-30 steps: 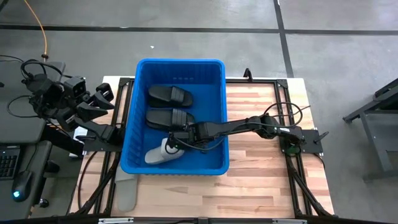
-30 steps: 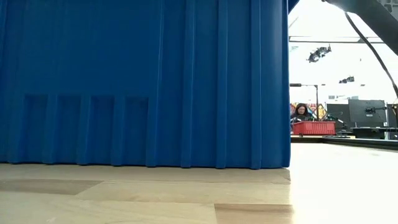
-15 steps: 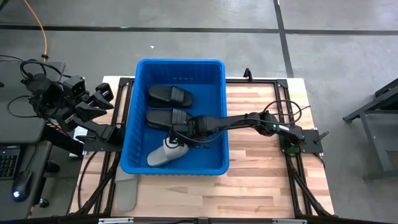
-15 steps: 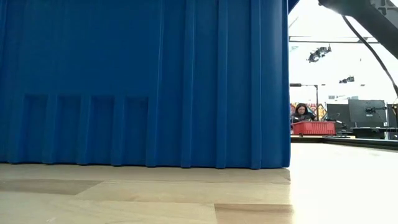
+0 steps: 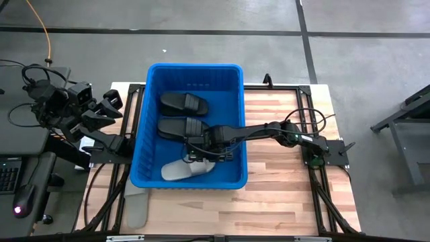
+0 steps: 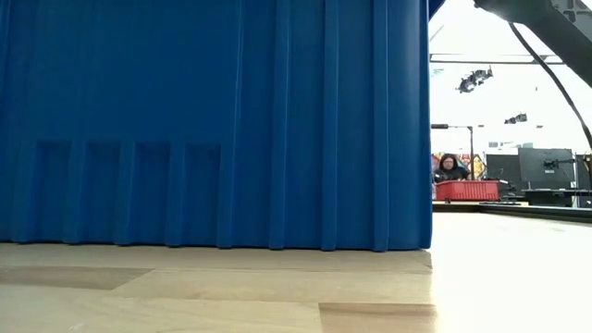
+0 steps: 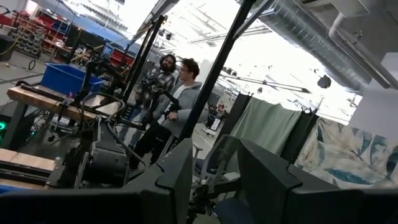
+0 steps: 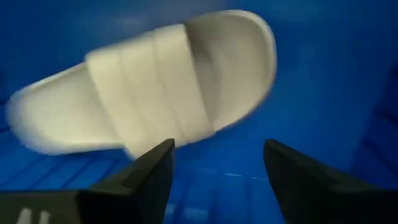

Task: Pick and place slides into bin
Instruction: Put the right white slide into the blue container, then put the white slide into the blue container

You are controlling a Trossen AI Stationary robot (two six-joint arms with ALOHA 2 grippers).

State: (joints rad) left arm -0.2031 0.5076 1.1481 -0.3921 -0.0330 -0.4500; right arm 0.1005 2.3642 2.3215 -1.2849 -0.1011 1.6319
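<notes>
From above, the deep bright blue plastic bin [image 5: 142, 128] holds two black rubber slides [image 5: 183, 103] at its far end and a light grey rubber slide [image 5: 188, 171] at its near end, with the right gripper [image 5: 201, 152] just above the grey one. Another grey slide [image 5: 136, 209] lies on the wooden table [image 5: 289, 195] in front of the bin's near left corner, and the left gripper [image 5: 114, 101] waits off the table's left edge, its opening not discernible. In the right wrist view the fingers [image 8: 144, 177] stand spread and empty over the grey slide lying on the bin floor.

- The light grey slide [image 5: 187, 171] is now out of the right gripper [image 5: 201, 158] and lies flat on the floor of the bin [image 5: 142, 121]; a second ago it was held tilted.
- The fingers [image 8: 146, 177], closed on it before, now stand apart above it.
</notes>
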